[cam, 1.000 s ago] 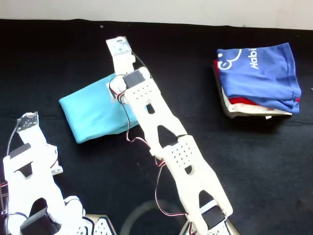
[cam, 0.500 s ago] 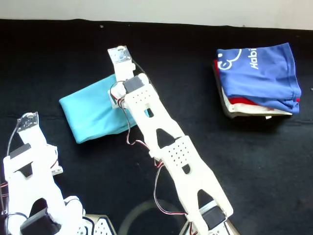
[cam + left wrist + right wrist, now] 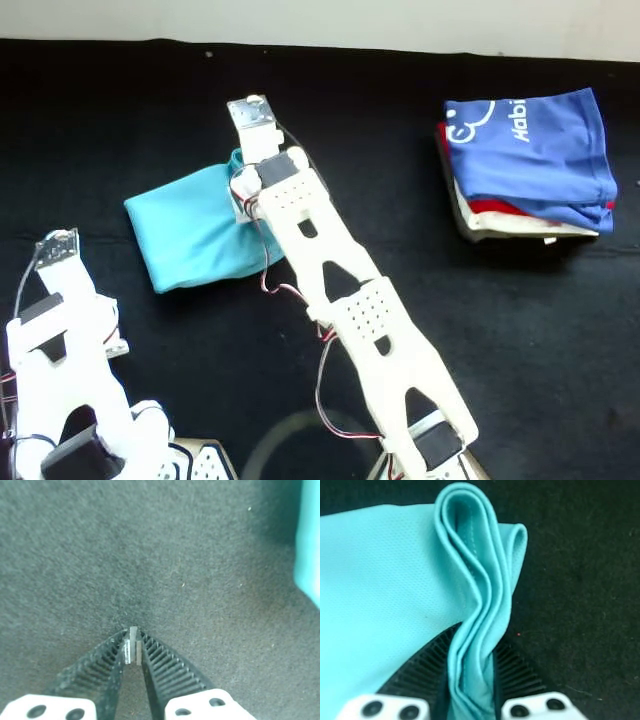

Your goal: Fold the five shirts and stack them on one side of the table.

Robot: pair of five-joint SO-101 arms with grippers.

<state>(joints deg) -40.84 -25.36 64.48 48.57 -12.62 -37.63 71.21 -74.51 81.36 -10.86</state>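
As I compare the high view over the last second, my right gripper has shifted slightly toward the right side of the table. The turquoise shirt has come with it. The edge under my wrist is now gathered and raised where it lay flat, and the opposite corner has crept a little the same way.

The right jaws are clamped on that folded edge. In the right wrist view, several layers of turquoise fabric are pinched between the ribbed fingers, and the fold stands up in a loop beyond the tips. My left gripper hangs over bare black cloth with its jaws together, tips touching and nothing between them.

The stack of folded shirts, with a blue shirt on top, lies at the right side of the table, well apart from the turquoise shirt.

Judgement: folding of this shirt appears complete, and transfer to the stack has begun. The grip takes one edge only, so the free layers may trail or open during the drag. I check that the fold holds while carrying.
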